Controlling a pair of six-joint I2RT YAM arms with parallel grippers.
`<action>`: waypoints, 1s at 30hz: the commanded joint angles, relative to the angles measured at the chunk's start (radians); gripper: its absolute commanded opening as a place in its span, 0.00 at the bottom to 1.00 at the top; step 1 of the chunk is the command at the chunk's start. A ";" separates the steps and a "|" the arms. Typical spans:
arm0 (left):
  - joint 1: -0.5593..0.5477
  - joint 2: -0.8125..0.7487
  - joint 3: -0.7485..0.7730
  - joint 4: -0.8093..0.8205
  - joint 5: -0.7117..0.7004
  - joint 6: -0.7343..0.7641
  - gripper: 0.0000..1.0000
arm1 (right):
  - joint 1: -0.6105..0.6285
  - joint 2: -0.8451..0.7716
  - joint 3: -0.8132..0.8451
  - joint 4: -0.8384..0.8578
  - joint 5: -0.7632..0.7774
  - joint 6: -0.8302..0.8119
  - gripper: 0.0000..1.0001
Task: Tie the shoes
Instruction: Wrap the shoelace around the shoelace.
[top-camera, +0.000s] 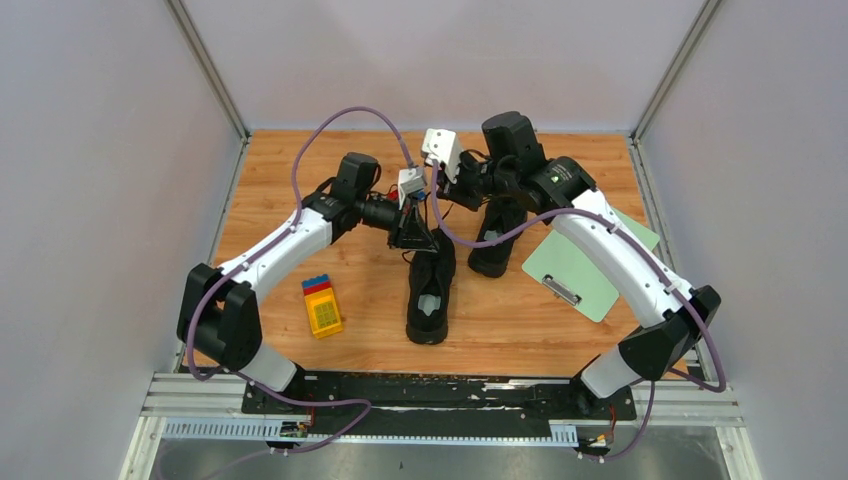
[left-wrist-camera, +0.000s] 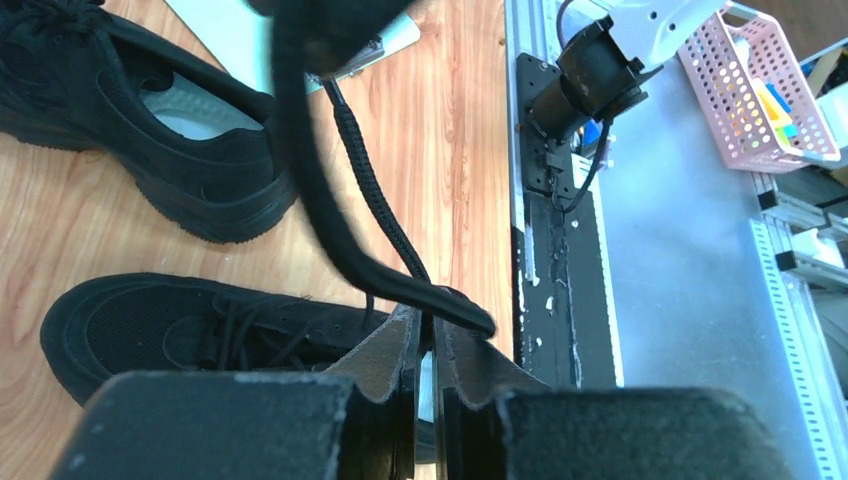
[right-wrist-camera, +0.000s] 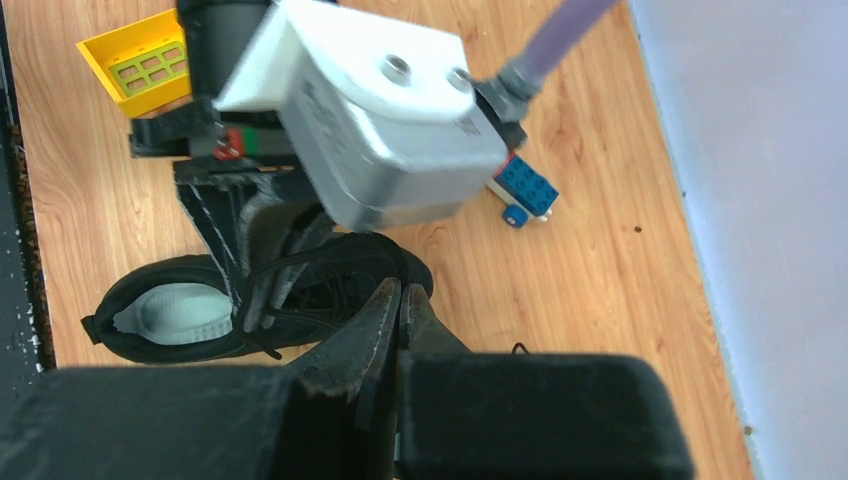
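The shoes (top-camera: 431, 290) look untied, with no bow visible. The left tool (left-wrist-camera: 428, 322) meets a raised lace (left-wrist-camera: 378, 200), grip unclear. The right tool (right-wrist-camera: 400, 300) is clenched, seemingly empty. All knotting is left.

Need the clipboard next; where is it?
Top view: the green clipboard lies right of the right shoe, partly beneath the right arm.

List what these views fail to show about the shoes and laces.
- Top external: left gripper covers the near shoe's laces; knot state hidden.
- Top external: right arm hides part of the far shoe.
- Left wrist: lace crosses the fingertips; pinched or loose, unclear.
- Right wrist: right gripper shut; any lace inside is too dark.
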 joint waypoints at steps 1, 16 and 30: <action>-0.003 -0.074 -0.032 0.048 0.028 0.075 0.13 | -0.019 0.004 -0.020 0.037 -0.030 0.055 0.00; -0.037 -0.092 -0.048 -0.131 -0.032 0.418 0.14 | -0.024 0.068 -0.078 0.032 -0.034 0.045 0.01; -0.037 -0.098 -0.136 0.045 -0.042 0.243 0.14 | -0.162 -0.024 -0.144 -0.080 -0.215 0.046 0.57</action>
